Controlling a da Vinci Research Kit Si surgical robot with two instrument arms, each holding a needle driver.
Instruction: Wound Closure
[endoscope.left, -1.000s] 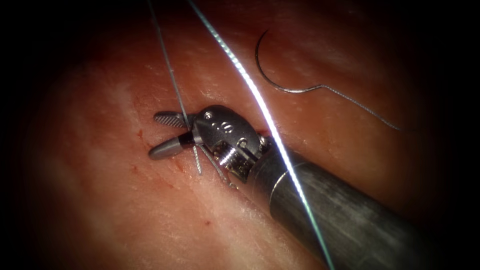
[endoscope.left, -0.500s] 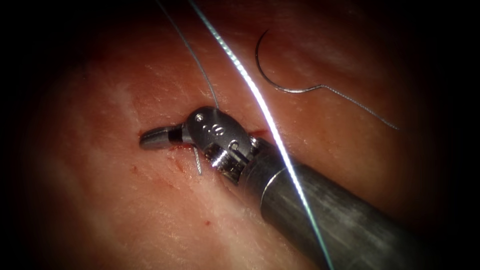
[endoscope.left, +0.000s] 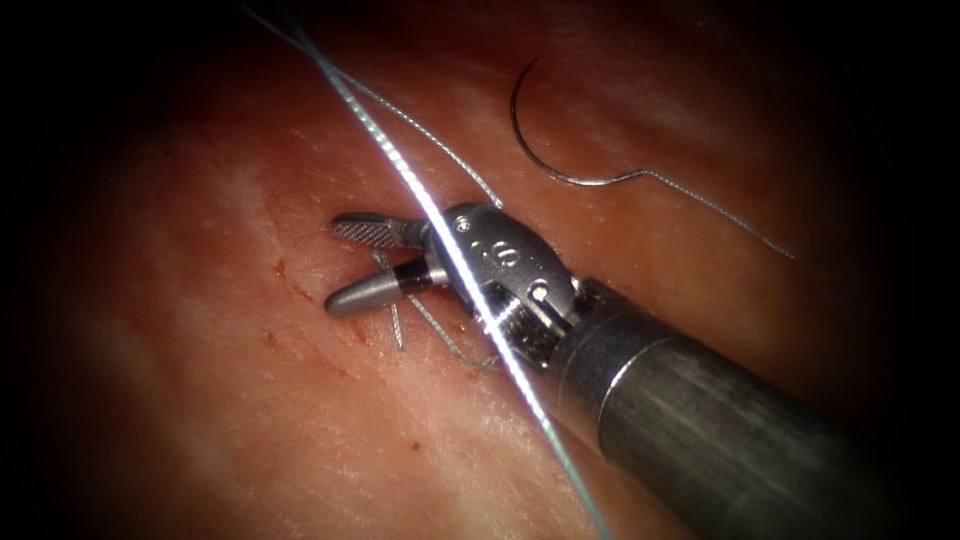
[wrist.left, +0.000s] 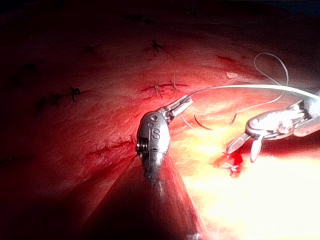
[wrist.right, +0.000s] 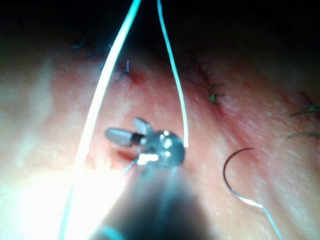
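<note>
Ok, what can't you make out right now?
- Thread, upper ends: cut off by the top edge, endoscope view.
- Left tool, its hold on the thread: too small to tell, left wrist view.
- Tissue beneath the right tool: hidden by its shaft. That tool is open and empty.
- Needle lies free on the tissue.

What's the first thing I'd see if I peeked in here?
A shiny metal tool, the right tool, reaches in from the right with its two jaws open over the tissue, holding nothing. A bright thread slants across it. The curved needle lies free on the tissue, up to the right.
</note>
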